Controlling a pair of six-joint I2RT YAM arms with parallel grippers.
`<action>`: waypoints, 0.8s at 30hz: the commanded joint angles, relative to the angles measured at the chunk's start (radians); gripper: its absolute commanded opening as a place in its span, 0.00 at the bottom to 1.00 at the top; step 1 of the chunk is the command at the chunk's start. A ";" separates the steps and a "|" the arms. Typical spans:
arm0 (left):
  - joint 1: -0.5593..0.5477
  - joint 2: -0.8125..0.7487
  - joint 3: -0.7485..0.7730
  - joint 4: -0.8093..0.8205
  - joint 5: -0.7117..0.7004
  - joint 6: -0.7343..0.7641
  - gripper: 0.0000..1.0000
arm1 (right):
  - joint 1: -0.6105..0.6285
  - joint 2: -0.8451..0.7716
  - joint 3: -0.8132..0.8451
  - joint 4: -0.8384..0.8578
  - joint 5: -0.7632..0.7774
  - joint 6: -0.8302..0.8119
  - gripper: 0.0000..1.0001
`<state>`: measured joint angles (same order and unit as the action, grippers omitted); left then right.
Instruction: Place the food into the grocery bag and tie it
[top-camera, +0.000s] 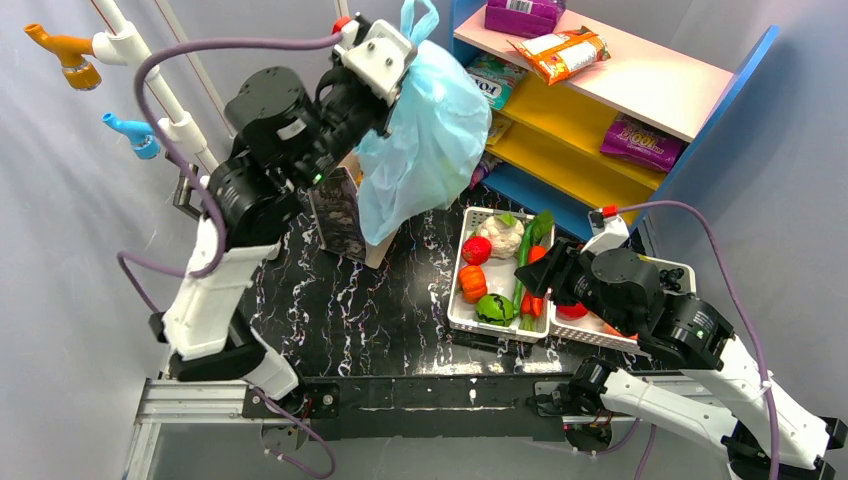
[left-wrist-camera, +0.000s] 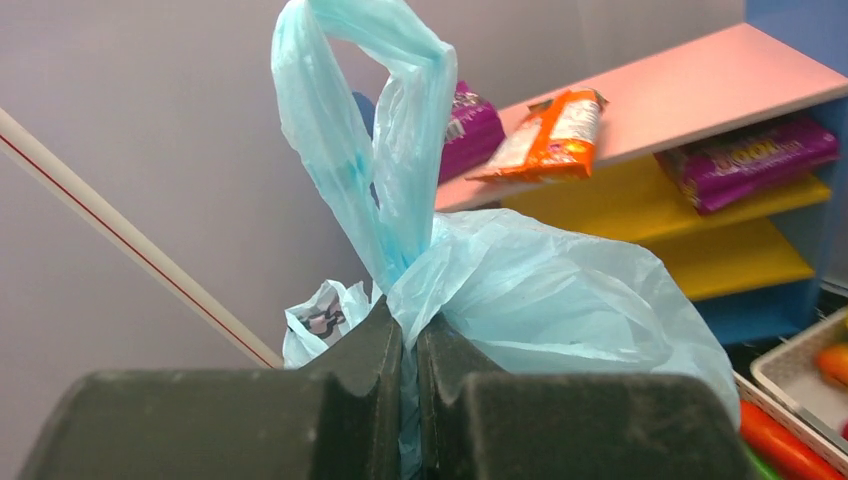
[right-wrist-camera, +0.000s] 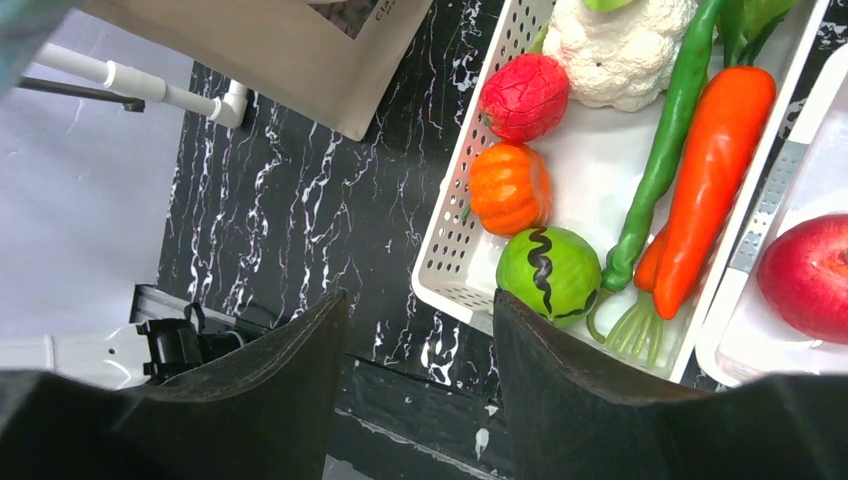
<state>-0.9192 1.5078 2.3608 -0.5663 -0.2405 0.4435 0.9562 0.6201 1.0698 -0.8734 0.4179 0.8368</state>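
The left gripper (left-wrist-camera: 410, 338) is clamped tight on the grocery bag (top-camera: 425, 150), pinching the gathered plastic just under one handle loop (left-wrist-camera: 365, 130), which stands up above the jaws. The bag hangs in the air at the back left, clear of the table (top-camera: 380, 300) and in front of the shelf (top-camera: 620, 90); holding it by that neck probably lets its body drop freely, ready to be filled or tied. Whether anything is inside it I cannot tell.

The right gripper (right-wrist-camera: 418, 305) is held fairly wide with nothing between its fingers; it hovers over the near edge of the white basket (right-wrist-camera: 450, 250), likely lined up for a pick. The food lies in that basket: a green striped ball (right-wrist-camera: 548, 272) nearest the fingers, then a small pumpkin (right-wrist-camera: 510, 188), a red fruit (right-wrist-camera: 525, 95), a cauliflower (right-wrist-camera: 615, 45) and a carrot (right-wrist-camera: 715, 170). An apple (right-wrist-camera: 805, 275) sits in the next tray.
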 joint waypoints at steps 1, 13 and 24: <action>0.066 0.092 0.119 0.135 -0.034 0.069 0.00 | 0.003 0.014 -0.031 0.110 -0.005 -0.060 0.62; 0.281 0.254 0.234 0.391 0.043 0.006 0.00 | 0.001 0.063 -0.010 0.214 -0.040 -0.349 0.62; 0.444 0.170 -0.109 0.556 0.085 -0.037 0.00 | -0.009 0.111 0.016 0.264 -0.139 -0.528 0.62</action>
<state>-0.5125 1.7718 2.4294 -0.1303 -0.1673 0.4271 0.9546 0.7361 1.0557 -0.6868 0.3351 0.3843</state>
